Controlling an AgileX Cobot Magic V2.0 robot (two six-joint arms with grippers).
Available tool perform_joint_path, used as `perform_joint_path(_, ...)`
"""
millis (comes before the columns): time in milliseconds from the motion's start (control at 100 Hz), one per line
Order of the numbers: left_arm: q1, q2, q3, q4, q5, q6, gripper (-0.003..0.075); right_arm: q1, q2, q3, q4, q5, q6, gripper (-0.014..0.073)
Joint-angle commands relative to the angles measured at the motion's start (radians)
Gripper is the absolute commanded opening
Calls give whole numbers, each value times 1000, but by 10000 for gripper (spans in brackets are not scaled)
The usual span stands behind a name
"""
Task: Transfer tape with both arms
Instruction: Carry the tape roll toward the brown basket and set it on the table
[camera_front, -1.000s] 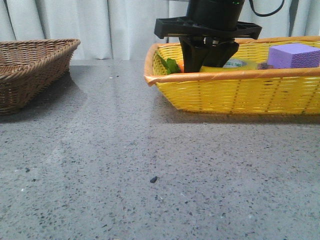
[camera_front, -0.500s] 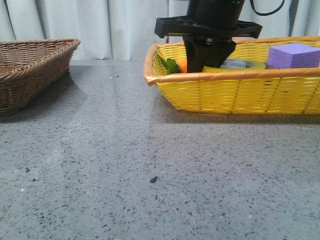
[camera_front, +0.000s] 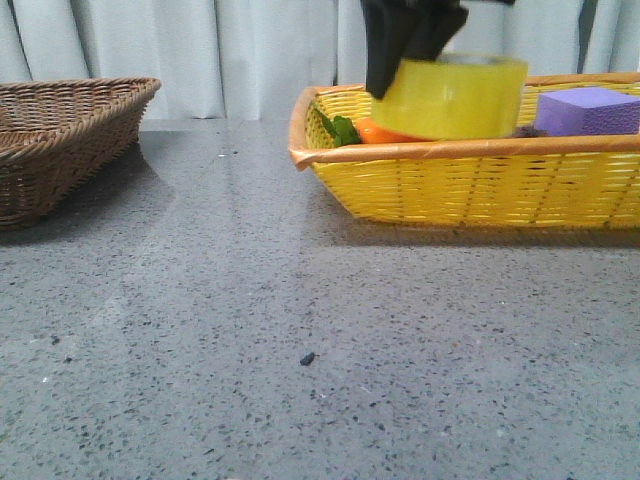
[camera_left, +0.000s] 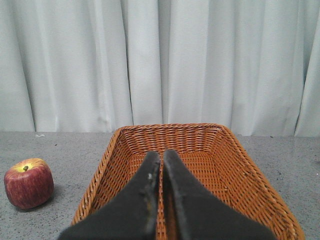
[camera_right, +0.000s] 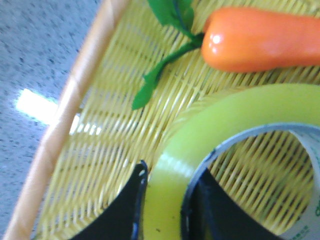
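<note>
The tape (camera_front: 455, 96), a wide yellow roll, hangs just above the yellow basket (camera_front: 470, 185) at the right of the front view. My right gripper (camera_front: 400, 55) is shut on the roll's left wall, one finger outside and one inside the ring. The right wrist view shows the tape (camera_right: 235, 125) with its white core pinched in my right gripper (camera_right: 167, 192). My left gripper (camera_left: 161, 157) is out of the front view; its wrist view shows the fingers shut with nothing between them, over the brown wicker basket (camera_left: 235, 155).
An orange carrot (camera_right: 265, 37) with green leaves (camera_front: 342, 130) and a purple foam block (camera_front: 590, 110) lie in the yellow basket. The brown wicker basket (camera_front: 60, 140) stands at the far left. A red apple (camera_left: 28, 182) sits on the table beside it. White curtains hang behind.
My right gripper has risen out of the yellow basket, lifting the tape with it. Before, the roll lay low inside the basket.
</note>
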Motion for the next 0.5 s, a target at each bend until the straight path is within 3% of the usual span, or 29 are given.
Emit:
perform_joint_path(0,0,15,-38,-2,-81,-9,-21,2,-62,-102,-9,21,-7,-16)
perform_joint_path(230,0,15,-38,-2,-81,-9,-20,108,-62,-251,-7,59,-19,-16)
perform_joint_path(490,0,15,-38,-2,-81,-9,-21,310,-36,-266,-14,7,-40,-16)
